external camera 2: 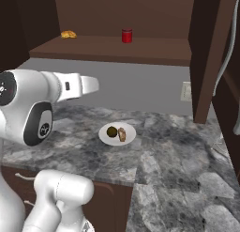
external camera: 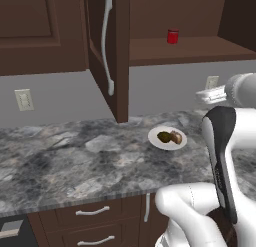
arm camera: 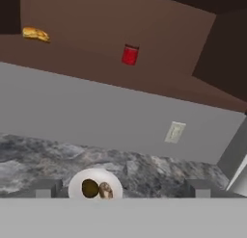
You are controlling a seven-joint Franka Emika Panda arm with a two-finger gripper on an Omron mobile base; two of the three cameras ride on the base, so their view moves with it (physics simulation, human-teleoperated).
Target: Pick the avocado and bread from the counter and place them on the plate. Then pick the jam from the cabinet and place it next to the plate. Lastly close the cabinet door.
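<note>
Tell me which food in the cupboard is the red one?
The jam jar is red and stands upright on the cabinet shelf. The other food up there, farther left, is yellow-orange and lies flat.

I see a marble counter (external camera: 75,161) carrying the plate (external camera: 167,139); cabinet shelf (external camera 2: 112,48) holds the jam (external camera 2: 126,35) and a yellow pastry (external camera 2: 68,34).

Open shelf (external camera 2: 154,50) around jam (external camera 2: 126,35).
</note>
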